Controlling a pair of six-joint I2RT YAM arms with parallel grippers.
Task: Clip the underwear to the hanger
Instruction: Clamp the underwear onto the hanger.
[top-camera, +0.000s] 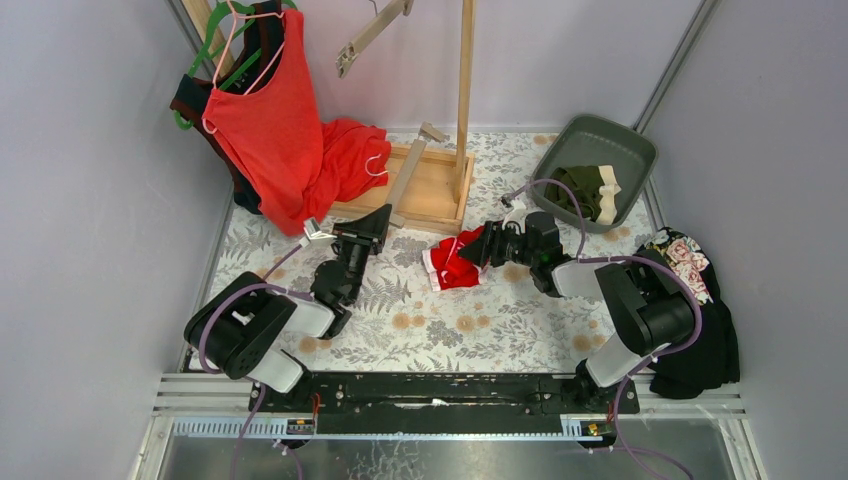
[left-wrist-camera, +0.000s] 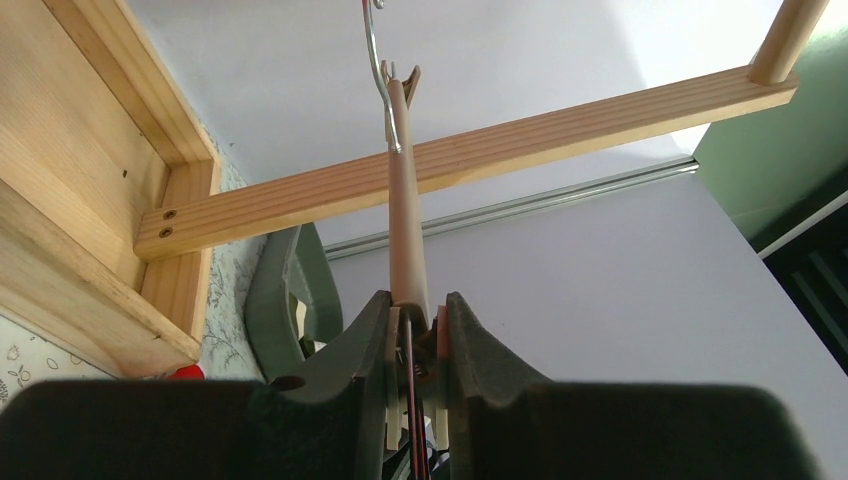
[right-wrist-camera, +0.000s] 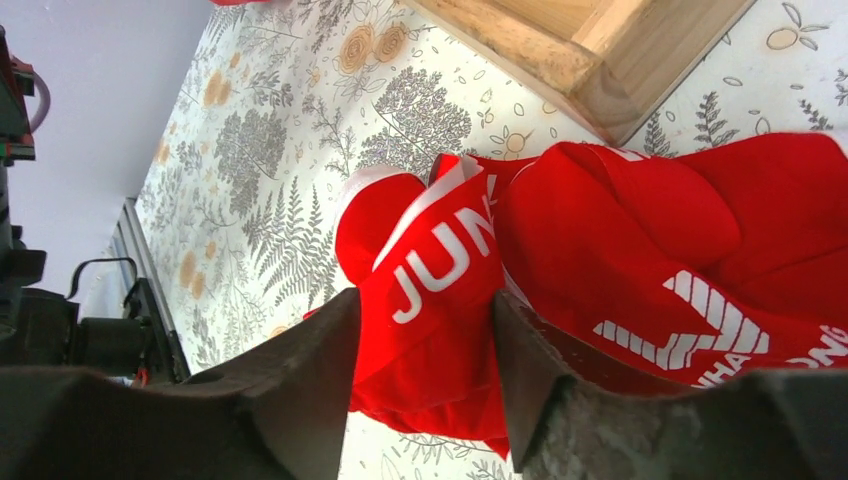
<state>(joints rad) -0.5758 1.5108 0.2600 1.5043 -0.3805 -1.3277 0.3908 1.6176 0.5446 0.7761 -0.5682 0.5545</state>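
The red underwear (top-camera: 452, 266) lies bunched on the floral table, its white-lettered waistband (right-wrist-camera: 440, 262) up. My right gripper (top-camera: 480, 247) reaches in from the right. In the right wrist view this gripper (right-wrist-camera: 424, 312) is open around a fold of the red cloth, which fills the gap. The olive underwear (top-camera: 585, 190) with a cream band sits in the green bin (top-camera: 600, 128). My left gripper (top-camera: 377, 221) is shut on the near clip of a wooden hanger (top-camera: 412, 172). In the left wrist view the hanger (left-wrist-camera: 405, 220) runs away from this gripper (left-wrist-camera: 415, 312) toward its metal hook (left-wrist-camera: 380, 60).
A wooden rack's base (top-camera: 435, 200) and post (top-camera: 465, 80) stand at the back centre. A second wooden clip hanger (top-camera: 372, 38) hangs high. A red tank top (top-camera: 270, 120) hangs back left. Black floral cloth (top-camera: 690, 300) is heaped at the right.
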